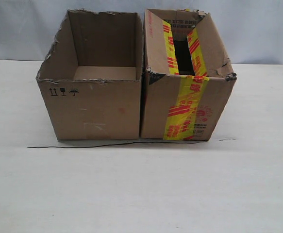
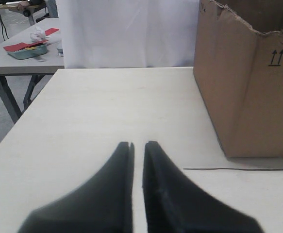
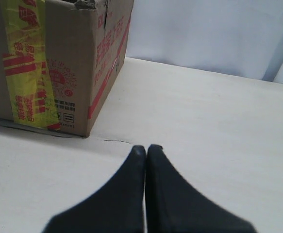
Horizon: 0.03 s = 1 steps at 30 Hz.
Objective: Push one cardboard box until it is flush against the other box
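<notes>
The cardboard box [image 1: 157, 107], taped in yellow with red print, stands on the right with its side against the other box [image 1: 97, 109], which is plain brown with torn top edges. No gap shows between them along the front. Neither gripper appears in the exterior view. My left gripper [image 2: 138, 143] hovers over the table beside the plain box [image 2: 248, 97], apart from it, with its fingers shut on nothing. On the far side of the pair, my right gripper [image 3: 146, 147] is shut and empty, short of the taped box [image 3: 58, 63].
A thin black wire [image 1: 107, 144] lies on the white table [image 1: 141, 194] along the boxes' front edges. A white curtain [image 1: 258, 29] hangs behind. Beyond the table's left edge, a second table carries a teal tray [image 2: 27, 51].
</notes>
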Tool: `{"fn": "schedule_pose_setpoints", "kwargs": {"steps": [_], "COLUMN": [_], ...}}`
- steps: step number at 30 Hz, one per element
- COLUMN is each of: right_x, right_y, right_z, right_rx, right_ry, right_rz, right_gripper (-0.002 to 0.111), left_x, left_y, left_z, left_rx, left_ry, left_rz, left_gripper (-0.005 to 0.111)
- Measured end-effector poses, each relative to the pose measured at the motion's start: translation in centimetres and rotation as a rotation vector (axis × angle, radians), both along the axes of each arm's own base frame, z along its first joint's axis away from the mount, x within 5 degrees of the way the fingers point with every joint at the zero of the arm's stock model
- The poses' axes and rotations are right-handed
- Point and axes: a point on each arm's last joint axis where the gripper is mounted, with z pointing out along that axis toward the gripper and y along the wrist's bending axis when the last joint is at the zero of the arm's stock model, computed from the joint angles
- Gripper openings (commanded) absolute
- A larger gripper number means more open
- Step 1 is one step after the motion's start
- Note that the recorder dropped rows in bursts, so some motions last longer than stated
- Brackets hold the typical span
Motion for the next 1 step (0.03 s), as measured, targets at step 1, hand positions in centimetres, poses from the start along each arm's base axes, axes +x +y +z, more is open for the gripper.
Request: {"fn": "schedule_pose_setpoints", "kwargs": {"steps": [1], "right_x": [0.00], "right_y": [0.00], "right_z": [0.00], "right_rx": [0.000], "right_ry": [0.000], "right_rz": [0.000], "right_gripper": [0.000], "left_x": [0.00], "left_y": [0.00], "left_z": [0.00], "left_rx": [0.000], "left_ry": [0.000], "left_rz": [0.000], "left_gripper": [0.000]}}
